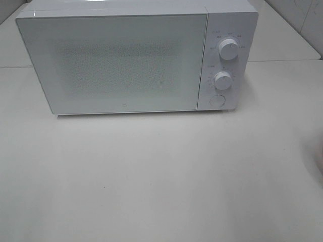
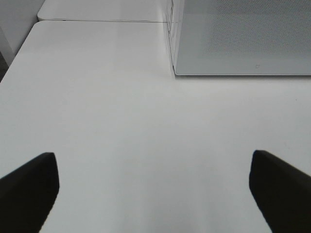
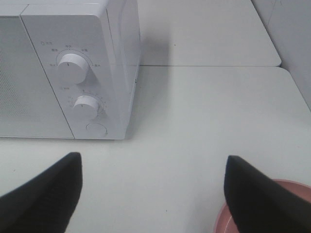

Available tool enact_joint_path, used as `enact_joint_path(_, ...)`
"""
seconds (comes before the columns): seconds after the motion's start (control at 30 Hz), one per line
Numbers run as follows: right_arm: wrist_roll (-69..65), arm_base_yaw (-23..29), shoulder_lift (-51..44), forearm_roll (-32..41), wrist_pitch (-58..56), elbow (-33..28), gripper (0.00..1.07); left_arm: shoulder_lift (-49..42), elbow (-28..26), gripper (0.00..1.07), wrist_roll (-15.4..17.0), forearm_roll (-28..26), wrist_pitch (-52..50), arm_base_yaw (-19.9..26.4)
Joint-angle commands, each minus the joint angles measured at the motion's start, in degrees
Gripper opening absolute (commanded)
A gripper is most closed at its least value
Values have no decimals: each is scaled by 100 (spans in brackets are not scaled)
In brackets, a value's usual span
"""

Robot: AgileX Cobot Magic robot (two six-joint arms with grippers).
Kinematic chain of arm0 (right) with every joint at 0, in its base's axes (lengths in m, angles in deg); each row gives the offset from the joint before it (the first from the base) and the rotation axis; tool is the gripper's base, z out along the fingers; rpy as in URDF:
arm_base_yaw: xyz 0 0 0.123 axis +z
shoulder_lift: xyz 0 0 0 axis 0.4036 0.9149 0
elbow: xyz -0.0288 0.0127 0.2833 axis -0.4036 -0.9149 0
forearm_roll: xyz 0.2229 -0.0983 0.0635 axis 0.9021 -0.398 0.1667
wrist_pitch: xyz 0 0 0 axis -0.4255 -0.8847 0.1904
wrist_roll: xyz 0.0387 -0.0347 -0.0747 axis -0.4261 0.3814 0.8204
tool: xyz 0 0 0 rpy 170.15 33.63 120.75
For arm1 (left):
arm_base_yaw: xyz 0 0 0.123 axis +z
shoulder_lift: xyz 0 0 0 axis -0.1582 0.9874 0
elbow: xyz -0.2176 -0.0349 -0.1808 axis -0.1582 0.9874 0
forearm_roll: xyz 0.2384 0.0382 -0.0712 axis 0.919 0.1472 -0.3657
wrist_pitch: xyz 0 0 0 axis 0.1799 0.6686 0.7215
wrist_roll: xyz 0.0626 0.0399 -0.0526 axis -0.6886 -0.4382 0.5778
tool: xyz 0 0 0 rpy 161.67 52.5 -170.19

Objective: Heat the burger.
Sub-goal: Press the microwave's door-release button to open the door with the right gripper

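White surface (image 1: 151,191) carries a white box-shaped microwave oven (image 1: 121,60), its frosted door shut. Off its knob side, a pink round dish (image 3: 221,225) shows only its rim under the right gripper (image 3: 153,159), jaws spread and empty. The left gripper (image 2: 153,160) is likewise spread and empty. No burger is visible; it may sit on that dish. With so little seen, a blind grasp could tip it.

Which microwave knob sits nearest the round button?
The lower knob, directly above the round button; the upper knob sits higher on the microwave panel.
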Motion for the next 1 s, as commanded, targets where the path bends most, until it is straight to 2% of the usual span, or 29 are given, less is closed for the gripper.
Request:
enact_joint_path(0.03, 17, 6, 218, -63, 321, 46, 77, -92, -6, 102, 11, -52, -52, 11)
enact_joint_path(0.6, 11, 6, 2005, -504, 2103, 34, 77, -92, -6, 102, 11, -52, -52, 11)
enact_joint_path(0.93, 17, 17, 2985, -350, 4652, -688, 77, -92, -6, 102, 11, -52, -52, 11)
enact_joint_path(1.0, 40, 57, 3054, -298, 4813, -745, 77, -92, -6, 102, 11, -52, -52, 11)
